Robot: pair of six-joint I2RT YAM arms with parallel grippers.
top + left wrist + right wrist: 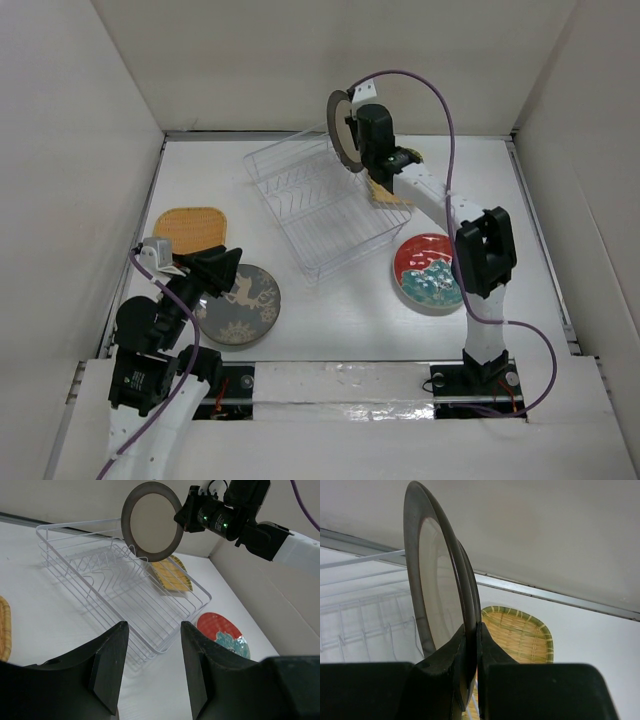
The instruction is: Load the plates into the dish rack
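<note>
Nearest us, our left gripper [152, 628] hovers spread, left of the dish rack [320, 205]. Left of the rack lie the reindeer plate [240, 305] and one woven plate [190, 228]; right of it, the red-and-teal plate [430, 272] and second woven plate [172, 575]. Our right gripper [472, 630] pinches the metallic plate [432, 590] upright above the rack's far edge.

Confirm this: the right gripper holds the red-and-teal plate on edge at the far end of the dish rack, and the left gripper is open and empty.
Wrong plate: the right gripper holds the metallic brown-grey plate, as the left wrist view shows. The red-and-teal plate lies flat on the table beside the dish rack. The rest stands.
</note>
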